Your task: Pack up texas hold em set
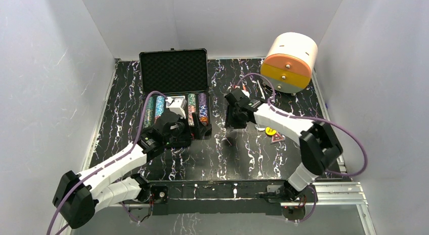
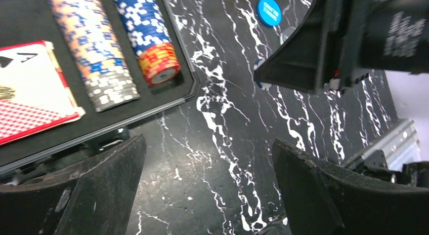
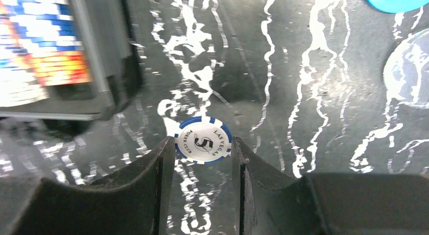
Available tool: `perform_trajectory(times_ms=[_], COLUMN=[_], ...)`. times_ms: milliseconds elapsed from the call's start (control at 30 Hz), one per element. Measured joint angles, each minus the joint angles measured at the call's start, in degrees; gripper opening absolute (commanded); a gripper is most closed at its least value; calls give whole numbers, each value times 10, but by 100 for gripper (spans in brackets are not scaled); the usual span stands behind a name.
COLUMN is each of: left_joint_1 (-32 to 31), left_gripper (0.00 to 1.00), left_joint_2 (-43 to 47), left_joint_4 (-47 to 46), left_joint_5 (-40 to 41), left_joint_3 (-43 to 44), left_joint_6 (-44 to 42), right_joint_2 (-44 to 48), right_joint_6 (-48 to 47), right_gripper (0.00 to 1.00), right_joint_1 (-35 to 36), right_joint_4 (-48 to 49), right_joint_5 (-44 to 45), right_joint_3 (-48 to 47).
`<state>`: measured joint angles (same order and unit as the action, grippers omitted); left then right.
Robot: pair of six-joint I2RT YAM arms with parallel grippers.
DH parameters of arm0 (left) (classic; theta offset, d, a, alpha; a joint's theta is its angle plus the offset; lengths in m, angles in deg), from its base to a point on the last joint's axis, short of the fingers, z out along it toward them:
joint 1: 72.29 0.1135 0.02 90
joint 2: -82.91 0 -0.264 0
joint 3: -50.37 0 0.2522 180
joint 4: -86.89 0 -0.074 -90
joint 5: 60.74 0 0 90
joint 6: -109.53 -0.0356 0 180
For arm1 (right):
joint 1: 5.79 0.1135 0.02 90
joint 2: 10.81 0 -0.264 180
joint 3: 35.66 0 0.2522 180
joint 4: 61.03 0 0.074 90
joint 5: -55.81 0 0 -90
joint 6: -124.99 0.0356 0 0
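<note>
Well, from the near edge of the tabletop (image 1: 212, 159), most of the set looks packed already. The left claw (image 2: 206, 159) hangs just in front of the case (image 1: 174, 70), at its front right corner, fingers spread wide with nothing between them. A little further right of the case, the right claw (image 3: 201, 150) is above the tabletop with its fingers drawn in against the edges of a single white-and-blue chip (image 3: 203, 140), which is face up. I'd call that a grip, and already a lift.

Inside the case, the chip rows (image 2: 96, 57) lie in their foam channels and a card deck (image 2: 30, 93) sits in the middle bay. I can't make out a second deck. The foam-lined lid stands upright at the back.

As I judge it, what's left is this loose chip, the small round pieces right of the case, and then shutting the lid. Those pieces are a blue dealer button (image 2: 269, 11) just beyond the right claw, a pale disc (image 3: 410, 68) close by it, and a yellow button (image 1: 270, 130) further right beside a small red triangle marker (image 1: 277, 138).

Far right of the case stands the big white-and-orange cylinder (image 1: 291, 63), with thin pens (image 1: 263, 88) lying near it. None of these blocks the way. The left claw is no obstacle either, moving with its fingers open to take the chip from the right claw
</note>
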<state>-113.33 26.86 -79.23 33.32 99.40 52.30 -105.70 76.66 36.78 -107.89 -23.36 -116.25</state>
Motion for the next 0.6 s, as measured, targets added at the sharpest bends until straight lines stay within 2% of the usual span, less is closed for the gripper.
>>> perform_trajectory(times_ms=[167,400,600], left_joint_1=[0,0,0], left_gripper=[83,77,56], left_joint_2=[-37,-80,-111], left_joint_4=[-74,-188,-247], left_joint_5=[-62,-124,-143], left_joint_3=[-29,-64,-65], left_joint_6=[23,66,89], right_joint_2=[71,123,146], right_joint_6=[59,156,211], right_gripper=[36,37,38], right_joint_1=[0,0,0], right_joint_4=[42,99,138], right_joint_5=[-39,-109,-149], right_joint_3=[28,94,115])
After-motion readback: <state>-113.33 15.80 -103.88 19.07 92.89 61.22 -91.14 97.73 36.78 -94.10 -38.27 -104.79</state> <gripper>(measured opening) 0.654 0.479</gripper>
